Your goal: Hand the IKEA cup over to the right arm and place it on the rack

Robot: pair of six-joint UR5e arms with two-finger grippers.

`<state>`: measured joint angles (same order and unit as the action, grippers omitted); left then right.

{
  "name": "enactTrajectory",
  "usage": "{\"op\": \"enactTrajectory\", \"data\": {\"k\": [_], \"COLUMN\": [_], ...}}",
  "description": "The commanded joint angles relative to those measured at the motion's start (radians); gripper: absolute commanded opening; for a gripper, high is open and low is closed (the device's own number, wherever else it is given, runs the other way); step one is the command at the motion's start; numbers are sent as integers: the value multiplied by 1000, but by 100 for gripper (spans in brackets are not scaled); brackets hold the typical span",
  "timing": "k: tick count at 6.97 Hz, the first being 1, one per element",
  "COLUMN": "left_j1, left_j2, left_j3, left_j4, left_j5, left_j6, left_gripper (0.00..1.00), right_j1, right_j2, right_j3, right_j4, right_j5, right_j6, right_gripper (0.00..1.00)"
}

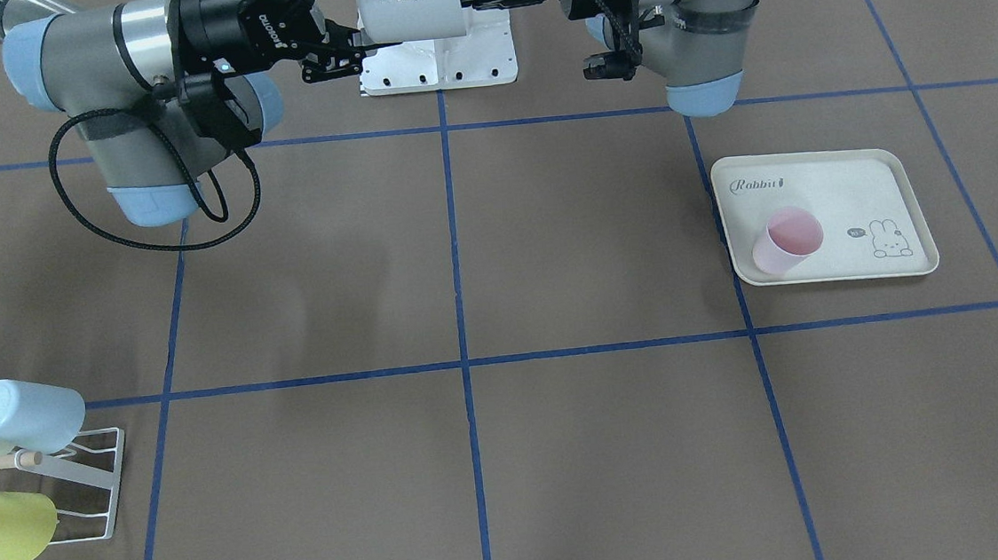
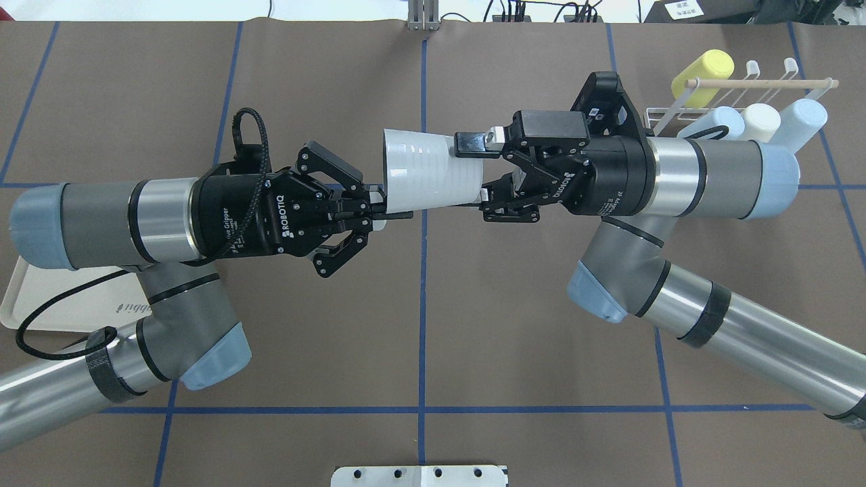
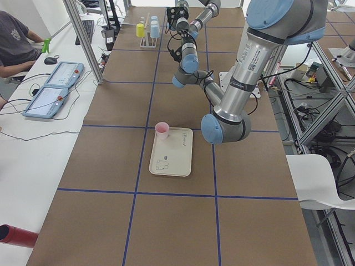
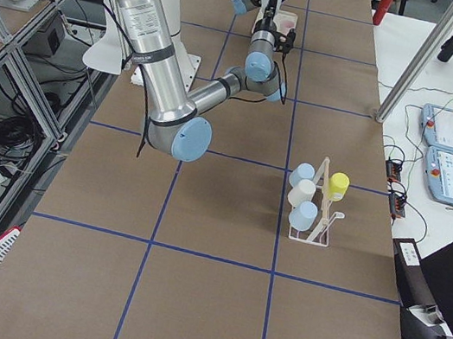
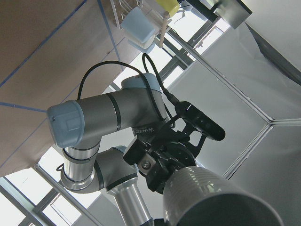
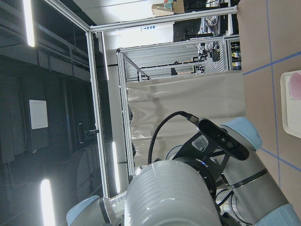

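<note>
Brown paper with blue tape lines covers the table (image 2: pixel 419 325). Above its middle the white cup (image 2: pixel 433 169) lies on its side in the air, between both arms. The left hand (image 2: pixel 377 208) is clenched on the wall at the cup's open rim, its fingers pinched together there. The right hand (image 2: pixel 477 169) brackets the narrower closed end, with one pad on each side of it, but it does not yet grip the cup. The rack (image 1: pixel 116 484) stands well apart at the table's far right corner. It carries a yellow cup (image 2: pixel 703 71), two light blue cups (image 2: pixel 802 122) and a cream cup (image 2: pixel 761 122) around its wooden dowel (image 2: pixel 758 82). On the robot's left sits the rabbit-print tray (image 1: pixel 857 189), with a pink cup (image 1: pixel 785 241) standing upright on it.
</note>
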<state>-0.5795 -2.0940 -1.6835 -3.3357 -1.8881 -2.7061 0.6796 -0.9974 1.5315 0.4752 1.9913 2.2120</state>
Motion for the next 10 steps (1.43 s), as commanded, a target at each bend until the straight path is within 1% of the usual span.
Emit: {"op": "enactTrajectory", "data": {"k": [1, 2, 3, 4, 7, 8, 9, 10], "left_j1": [1, 1, 0, 0, -11, -28, -61, -98], "left_j2": [0, 0, 2, 2, 5, 9, 26, 60], "left_j3": [4, 4, 2, -2, -8, -7, 4, 11], "left_j4": [-1, -1, 1, 2, 10, 25, 44, 41], "left_j5": [0, 0, 0, 0, 0, 0, -5, -12], "left_j6": [5, 8, 9, 8, 8, 11, 11, 34], "left_gripper": [0, 0, 67, 100, 100, 100, 100, 100], "right_j1": [1, 3, 3, 5, 8, 11, 15, 30], "right_j2": [-1, -1, -6, -13, -18, -26, -56, -75], "right_j3": [4, 6, 9, 10, 16, 32, 54, 56], "right_j4": [0, 0, 0, 0, 0, 0, 0, 2], "right_j5": [0, 0, 0, 0, 1, 1, 1, 1], "right_j6": [0, 2, 2, 2, 2, 3, 2, 0], "right_gripper": [37, 17, 7, 6, 3, 3, 4, 5]}}
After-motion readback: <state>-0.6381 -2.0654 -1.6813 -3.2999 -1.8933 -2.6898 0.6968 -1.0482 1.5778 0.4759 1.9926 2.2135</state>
